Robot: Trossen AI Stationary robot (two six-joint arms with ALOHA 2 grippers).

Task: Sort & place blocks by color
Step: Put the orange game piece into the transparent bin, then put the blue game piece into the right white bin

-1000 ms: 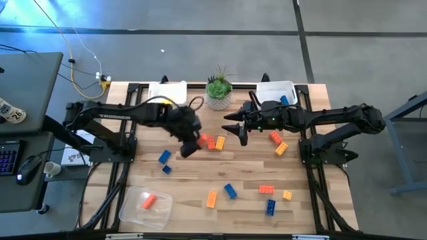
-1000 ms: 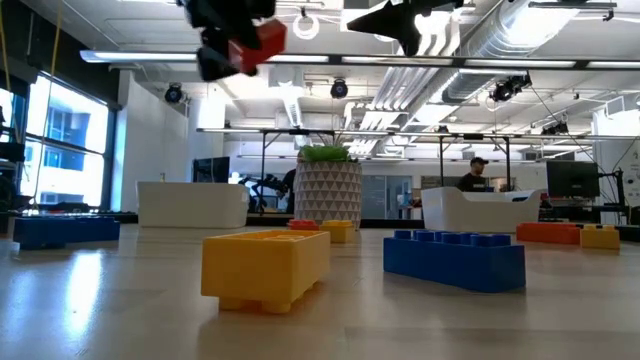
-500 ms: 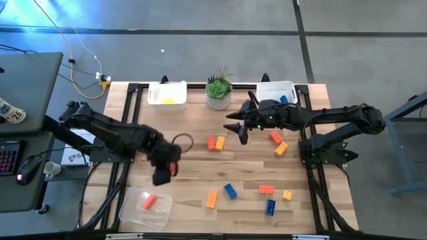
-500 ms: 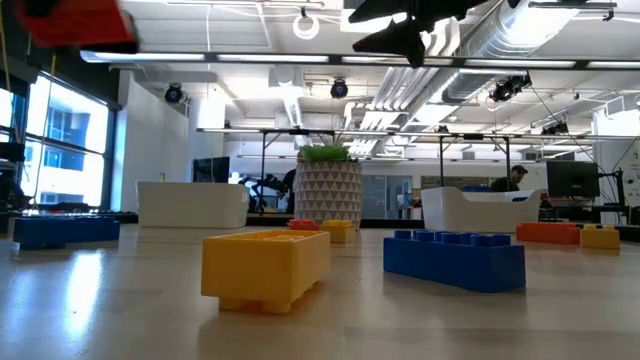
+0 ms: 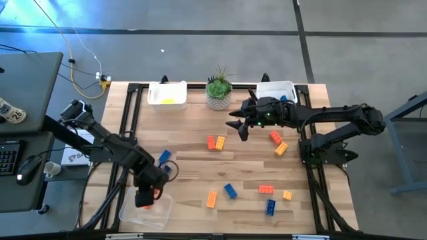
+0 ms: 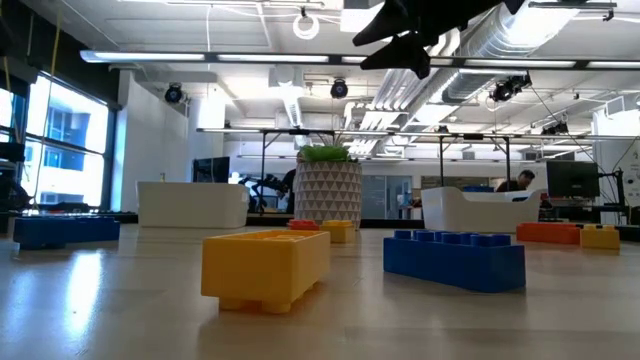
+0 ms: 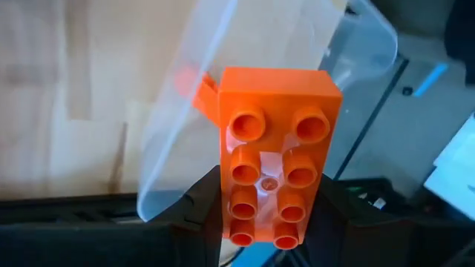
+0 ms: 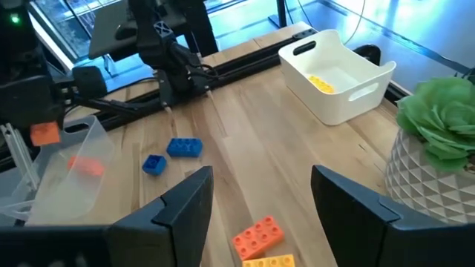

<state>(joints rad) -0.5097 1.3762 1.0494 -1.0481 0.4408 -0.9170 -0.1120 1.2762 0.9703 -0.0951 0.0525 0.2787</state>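
Observation:
My left gripper [image 5: 147, 197] is shut on a red-orange block [image 7: 273, 156] above the clear tray [image 5: 133, 212] at the table's near left corner. A second red-orange block [image 7: 194, 86] lies in that tray. My right gripper [image 5: 241, 128] hovers open above the table near the potted plant [image 5: 218, 90], touching nothing. Loose blocks lie on the table: red-orange [image 5: 211, 142], yellow-orange [image 5: 220, 142], blue [image 5: 164, 157], and several more near the near and right edges. The low view shows a yellow block [image 6: 265, 265] and a blue one [image 6: 455, 258] close up; the left gripper is out of that view. My left gripper pinches the red-orange block between its two fingers by the long sides, near one end [image 7: 261, 222]. The fingers come from above, pointing down. The block is lifted clear above the clear tray, its studded face toward the wrist camera.
A white tray with yellow blocks [image 5: 167, 95] and a white tray with a blue block [image 5: 275, 92] stand at the far edge, either side of the plant. Blocks [image 5: 266, 190] are scattered over the near right part of the table. Black frame rails run along both table sides.
My left gripper has carried the red-orange block from the table's middle toward the near left corner, ending above the clear tray, and stayed shut on it. My right gripper has kept open and nearly still.

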